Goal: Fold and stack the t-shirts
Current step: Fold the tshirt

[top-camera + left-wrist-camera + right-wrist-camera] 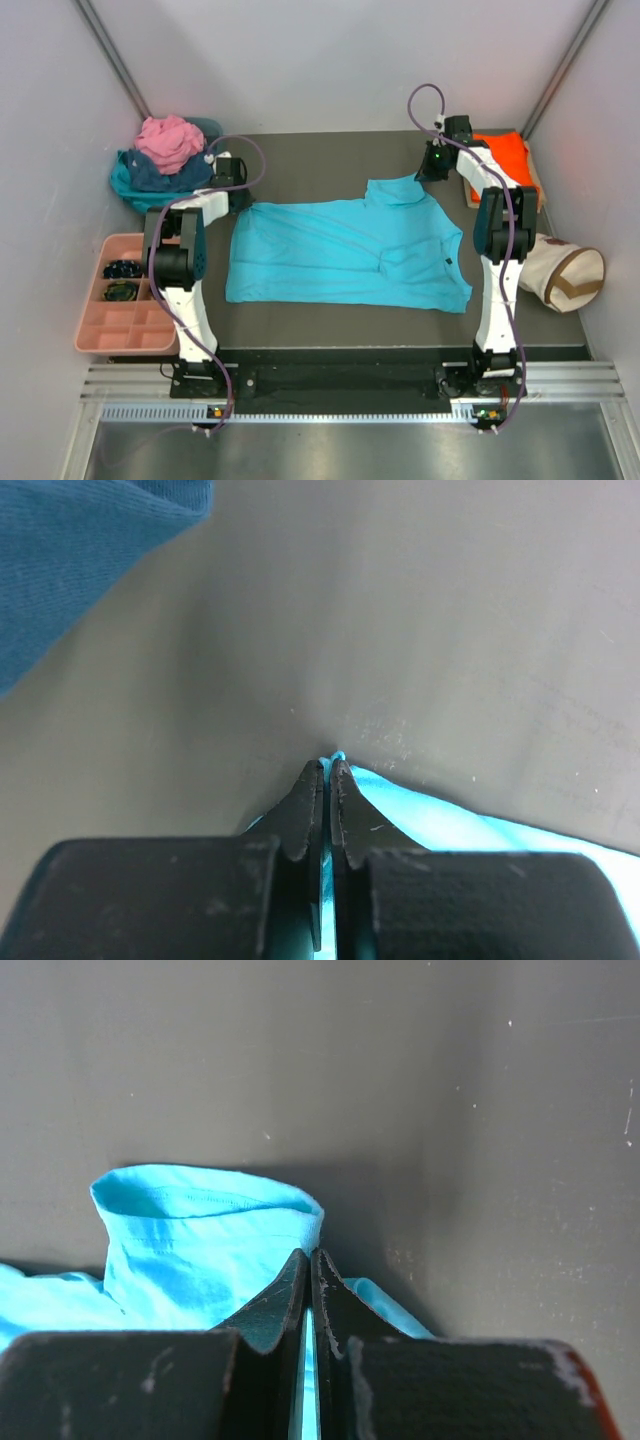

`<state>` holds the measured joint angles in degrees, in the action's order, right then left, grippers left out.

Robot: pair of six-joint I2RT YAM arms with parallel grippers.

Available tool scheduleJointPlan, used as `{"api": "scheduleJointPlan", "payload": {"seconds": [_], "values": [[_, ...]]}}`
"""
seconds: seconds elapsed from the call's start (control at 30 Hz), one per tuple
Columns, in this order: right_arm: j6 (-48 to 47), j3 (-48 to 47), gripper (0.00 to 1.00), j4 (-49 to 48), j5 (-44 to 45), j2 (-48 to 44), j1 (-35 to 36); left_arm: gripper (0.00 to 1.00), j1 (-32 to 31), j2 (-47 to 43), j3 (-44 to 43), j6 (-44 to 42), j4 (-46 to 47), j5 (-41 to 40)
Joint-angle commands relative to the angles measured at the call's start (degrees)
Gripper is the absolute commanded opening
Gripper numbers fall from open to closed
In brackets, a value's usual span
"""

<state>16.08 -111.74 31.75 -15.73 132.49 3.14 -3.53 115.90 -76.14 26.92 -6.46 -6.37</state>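
While the turquoise t-shirt [340,250] lies spread on the worktop [320,155], the left gripper [327,767] pinches tight its far left corner, the right gripper [310,1256] its far right edge.

You get bright, even light with faint shadows; the worktop [450,600] shows a pale sheen, and the left end effector [327,765] looks soft

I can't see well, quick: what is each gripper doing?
Left gripper: shut on the turquoise t-shirt.
Right gripper: shut on the same t-shirt.
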Motion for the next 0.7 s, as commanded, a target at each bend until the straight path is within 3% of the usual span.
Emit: {"api": "scheduleJointPlan", "payload": {"seconds": [0.0,0.43,0.67], "values": [[-0.2,0.0,0.0,-1.0,-1.0,-1.8,-0.8,0.0,0.1,-2.2,-0.7,0.1,-0.3,0.2],[0.3,0.5,0.0,-1.2,-1.7,-1.6,-0.7,0.0,-0.6,-18.6,9.3,1.4,1.8,3.1],[2.0,1.6,0.0,-1.7,2.0,-3.0,-1.3,0.0,-0.5,-19.2,9.6,0.2,1.5,-0.2]]}}
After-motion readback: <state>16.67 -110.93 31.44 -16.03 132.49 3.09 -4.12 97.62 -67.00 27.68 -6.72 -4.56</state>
